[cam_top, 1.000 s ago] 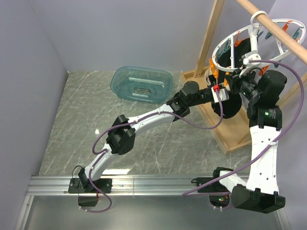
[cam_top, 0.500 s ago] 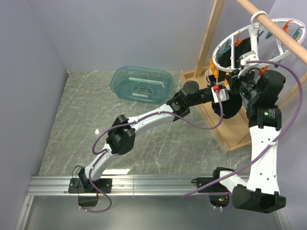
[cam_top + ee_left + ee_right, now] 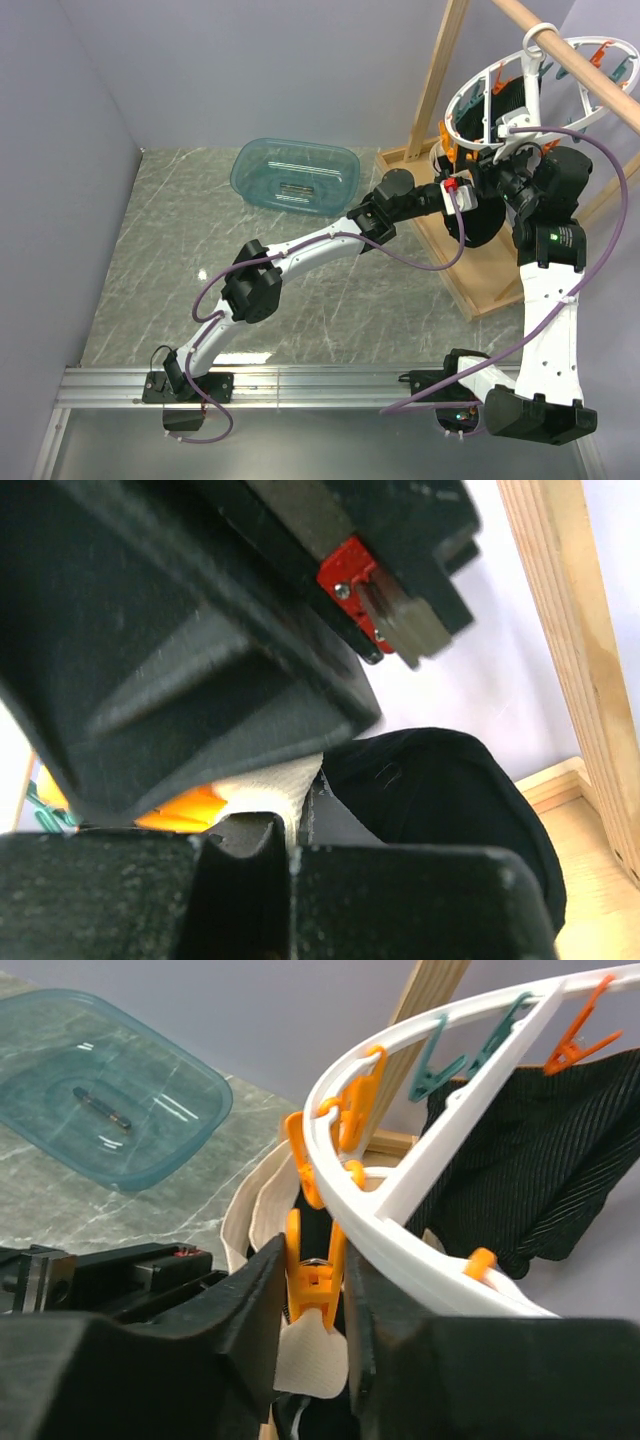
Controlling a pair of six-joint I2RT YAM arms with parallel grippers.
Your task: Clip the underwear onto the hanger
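Observation:
The white ring hanger [image 3: 497,92] hangs by its hook from a wooden pole. The underwear [image 3: 482,222] hangs below it, black with a cream waistband [image 3: 322,1350]. My left gripper [image 3: 457,194] is shut on the cream waistband [image 3: 268,788], with the black fabric [image 3: 440,790] beside it. My right gripper [image 3: 315,1252] is opening around an orange clip [image 3: 316,1282] under the hanger ring [image 3: 420,1175]. The clip's lower end sits on a fold of the waistband. In the top view my right gripper [image 3: 492,180] is right beside the left one.
A teal basin [image 3: 295,173] with a small dark object stands at the back of the marble table. The wooden rack's post [image 3: 437,85], pole [image 3: 575,60] and base frame [image 3: 470,285] stand at the right. Another black striped garment [image 3: 525,1165] hangs from farther clips.
My right wrist has hardly moved. The left arm has stayed put, holding the waistband.

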